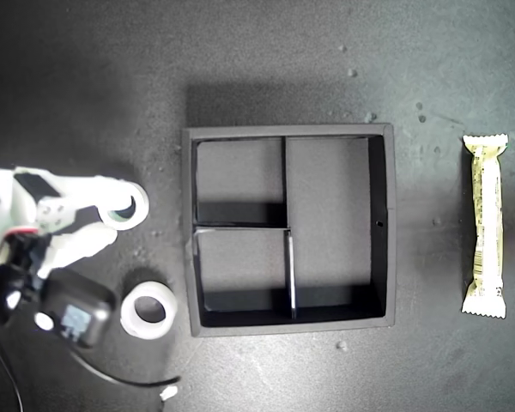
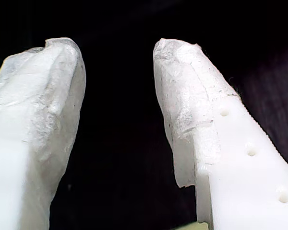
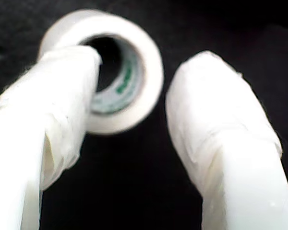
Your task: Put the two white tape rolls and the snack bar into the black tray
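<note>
Dark, speckled tabletop (image 1: 266, 51) fills the exterior view, with the black tray (image 1: 390, 225) sitting near its middle; all three compartments hold nothing. One tape roll (image 1: 148, 311) lies flat on the table just beside the tray's outer wall, toward the exterior view's lower left, touching nothing. The other roll (image 1: 129, 206) is further up on that same side, at the tips of my second gripper (image 1: 112, 221), whose arm reaches in from the exterior view's left edge. In the second wrist view that roll (image 3: 129, 86) lies flat on the table, seen at a slant, green print showing inside its core, and one fingertip (image 3: 69, 81) overlaps its rim at the hole, while the other finger stands clear of it with dark table between; the jaws are spread and not clamped on the roll. The snack bar (image 1: 487, 226) lies lengthwise well apart from the tray on the exterior view's right, its crimped ends pointing up and down that view. My first gripper (image 2: 117, 52) shows only in its own wrist view: two white fingers parted wide over a dark surface, gripping nothing. Two small white shapes at the exterior view's right edge are too little seen to name.
</note>
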